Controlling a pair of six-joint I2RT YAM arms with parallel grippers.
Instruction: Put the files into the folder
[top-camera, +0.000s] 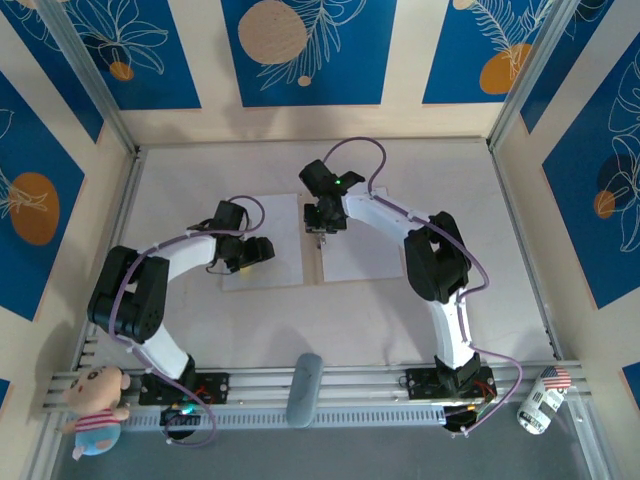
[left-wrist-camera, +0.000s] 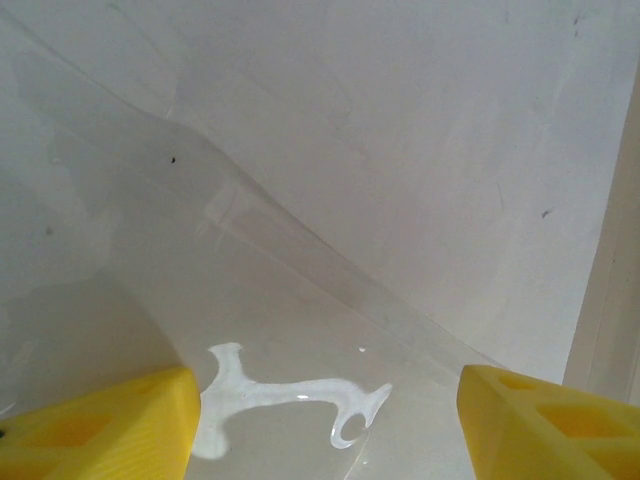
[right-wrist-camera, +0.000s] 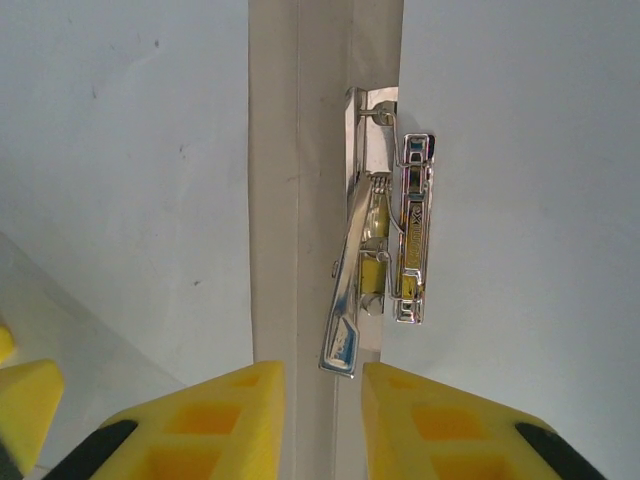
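Note:
Two white files lie flat side by side, one on the left (top-camera: 285, 215) and one on the right (top-camera: 365, 258). Between them runs a tan strip of the folder (right-wrist-camera: 298, 180). A shiny metal clip (right-wrist-camera: 412, 230) sits at the right sheet's inner edge, and its lever (right-wrist-camera: 348, 300) points toward my right gripper (right-wrist-camera: 323, 378). That gripper's yellow fingers stand close together, and the lever's tip lies just ahead of the gap. My left gripper (left-wrist-camera: 325, 410) is open wide over the left sheet, above a clear glossy film (left-wrist-camera: 300, 300).
At the near left corner lies a pink pig plush (top-camera: 95, 405). A small can (top-camera: 540, 400) sits at the near right. A grey oblong object (top-camera: 305, 388) rests on the front rail between the arm bases. Tall walls border the table.

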